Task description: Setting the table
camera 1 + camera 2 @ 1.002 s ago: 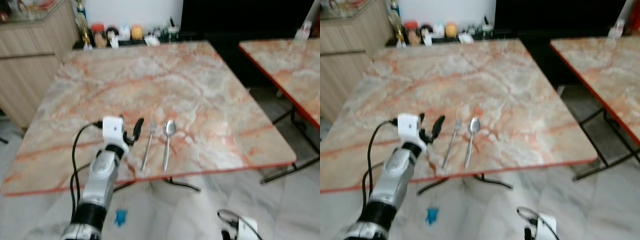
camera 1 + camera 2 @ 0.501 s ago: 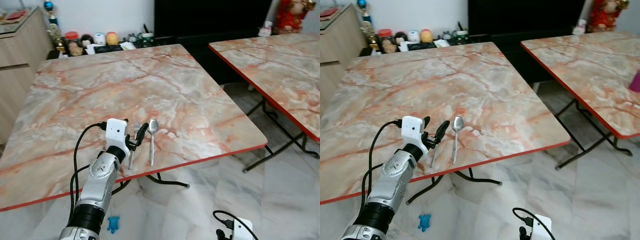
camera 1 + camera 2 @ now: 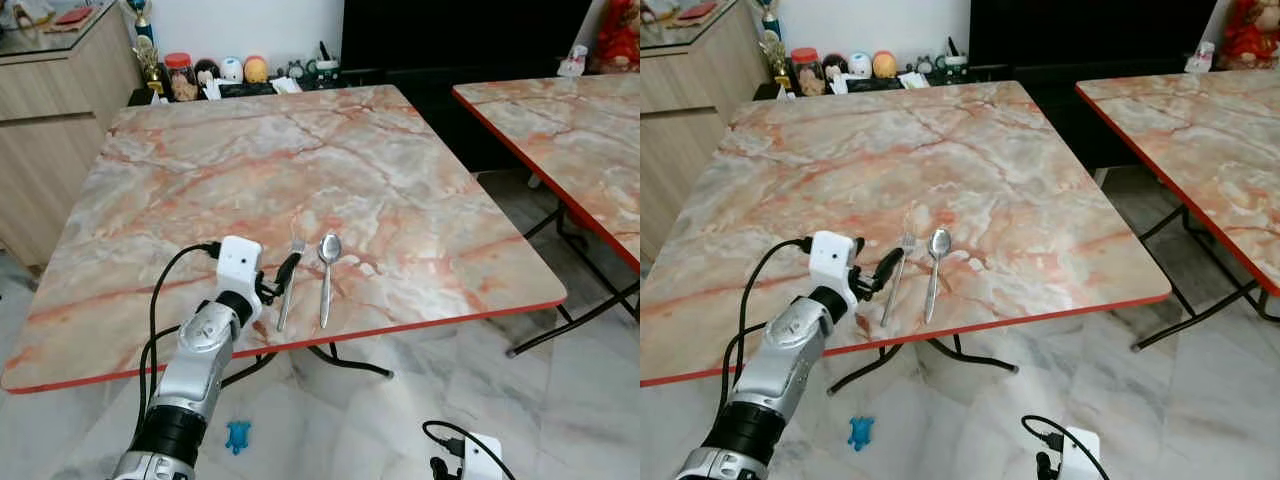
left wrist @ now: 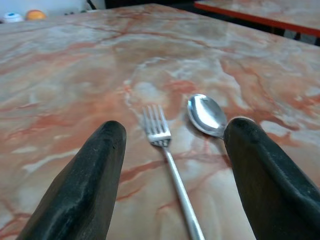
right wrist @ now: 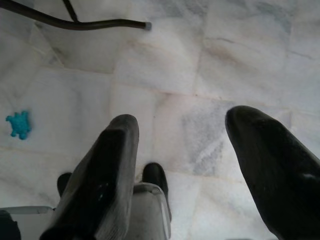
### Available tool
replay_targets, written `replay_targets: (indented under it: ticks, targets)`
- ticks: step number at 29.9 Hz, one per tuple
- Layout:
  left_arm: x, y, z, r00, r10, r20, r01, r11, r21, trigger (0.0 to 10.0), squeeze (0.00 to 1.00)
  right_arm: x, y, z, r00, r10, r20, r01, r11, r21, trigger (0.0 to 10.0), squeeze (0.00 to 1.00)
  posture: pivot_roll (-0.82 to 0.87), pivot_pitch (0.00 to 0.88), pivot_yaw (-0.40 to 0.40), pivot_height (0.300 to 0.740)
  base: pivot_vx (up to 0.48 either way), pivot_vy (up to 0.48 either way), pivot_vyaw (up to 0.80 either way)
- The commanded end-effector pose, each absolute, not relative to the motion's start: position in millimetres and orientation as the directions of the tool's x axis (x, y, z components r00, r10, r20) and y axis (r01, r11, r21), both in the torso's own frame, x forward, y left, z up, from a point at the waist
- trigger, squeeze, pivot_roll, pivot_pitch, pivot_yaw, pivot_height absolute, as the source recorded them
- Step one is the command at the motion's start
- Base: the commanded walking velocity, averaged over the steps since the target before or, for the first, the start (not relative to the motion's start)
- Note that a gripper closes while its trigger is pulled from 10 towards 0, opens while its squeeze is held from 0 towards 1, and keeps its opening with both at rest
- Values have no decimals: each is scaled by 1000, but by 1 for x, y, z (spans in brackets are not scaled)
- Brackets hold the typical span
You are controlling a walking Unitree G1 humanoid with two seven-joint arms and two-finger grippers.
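2 pieces of cutlery lie on the marble-patterned bench [image 3: 300, 160], in the lower middle of the head view: a fork [image 3: 288, 283] and a spoon [image 3: 326, 274]. They lie side by side, close but apart, with the fork on the left. Their handles point to the near red edge of the bench, and the tines and the bowl point away from it.

The left gripper [image 4: 172, 165] is just at the left of the fork handle, low over the bench near its front edge. In the left wrist view its 2 black fingers [image 4: 87, 185] stand wide apart, one on each side of the fork, and the spoon bowl is near the other finger. The fingers hold nothing, and they do not touch the bench surface.

The right gripper [image 5: 182, 170] hangs low in the lower right of the head view, over the pale marble floor [image 5: 165, 65]. Its fingers are also spread open and hold nothing.

On the floor under the front edge of the bench lies 1 small blue toy [image 3: 237, 436]. At the far edge of the bench, in the upper left of the frame, stand some small jars and figures [image 3: 215, 75], and a wooden cabinet [image 3: 55, 110] is at the far left. A 2nd bench [image 3: 560, 130] of the same pattern is at the right side.
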State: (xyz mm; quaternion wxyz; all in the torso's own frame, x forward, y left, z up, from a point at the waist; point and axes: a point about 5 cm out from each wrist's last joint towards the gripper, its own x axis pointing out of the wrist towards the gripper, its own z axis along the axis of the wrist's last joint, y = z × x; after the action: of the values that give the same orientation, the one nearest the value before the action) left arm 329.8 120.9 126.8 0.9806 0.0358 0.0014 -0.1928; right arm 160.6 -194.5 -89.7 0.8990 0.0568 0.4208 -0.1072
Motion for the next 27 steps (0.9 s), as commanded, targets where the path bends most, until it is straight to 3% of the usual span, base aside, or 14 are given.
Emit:
replay_targets:
  ticks: [1, 11, 12, 13, 14, 15, 16, 18, 19, 20, 21, 27]
  targets:
    - [333, 115, 136, 920, -391, -10, 389, 915, 103, 10000, 0, 157, -194, -91, 611, -142, -779, 235, 972, 7, 10000, 0, 44, 14, -1, 740, 0, 0, 0]
    - [354, 93, 138, 938, -325, -117, 343, 920, 191, 10000, 0, 158, -194, -91, 611, -140, -779, 232, 973, 7, 10000, 0, 41, 12, 1, 740, 0, 0, 0]
    - [357, 91, 136, 938, -317, -143, 341, 920, 194, 10000, 290, 158, -194, -91, 611, -141, -779, 234, 972, 7, 10000, 0, 36, 12, 4, 740, 0, 0, 0]
    - [358, 91, 135, 938, -311, -155, 338, 921, 195, 10000, 455, 157, -194, -91, 611, -142, -778, 235, 972, 7, 10000, 0, 35, 13, 4, 740, 0, 0, 0]
    - [359, 91, 134, 938, -304, -169, 334, 923, 194, 10000, 729, 157, -194, -91, 611, -143, -778, 237, 972, 7, 10000, 0, 34, 14, 5, 740, 0, 0, 0]
    - [359, 91, 134, 938, -304, -169, 334, 923, 194, 10000, 729, 157, -194, -91, 611, -143, -778, 237, 972, 7, 10000, 0, 34, 14, 5, 740, 0, 0, 0]
    - [359, 92, 134, 936, -302, -179, 334, 923, 191, 10000, 871, 157, -194, -91, 611, -143, -779, 237, 972, 7, 10000, 0, 34, 14, 5, 740, 0, 0, 0]
    - [360, 93, 131, 932, -297, -207, 337, 920, 199, 10000, 859, 157, -194, -92, 611, -143, -779, 237, 972, 7, 10000, 0, 38, 18, 4, 740, 0, 0, 0]
    - [360, 93, 128, 927, -294, -232, 342, 917, 205, 10000, 737, 157, -193, -92, 610, -142, -779, 235, 972, 7, 10000, 0, 40, 20, 3, 740, 0, 0, 0]
    - [361, 93, 127, 926, -292, -238, 342, 917, 206, 10000, 737, 157, -193, -92, 610, -141, -779, 234, 972, 7, 10000, 0, 40, 20, 3, 740, 0, 0, 0]
    - [361, 92, 127, 926, -290, -241, 340, 918, 202, 10000, 0, 157, -193, -92, 610, -140, -780, 232, 973, 7, 10000, 0, 41, 21, 3, 740, 0, 0, 0]
    - [366, 84, 129, 926, -287, -246, 333, 927, 174, 10000, 0, 156, -194, -92, 611, -138, -780, 227, 974, 5, 10000, 0, 34, 22, 2, 740, 0, 0, 0]
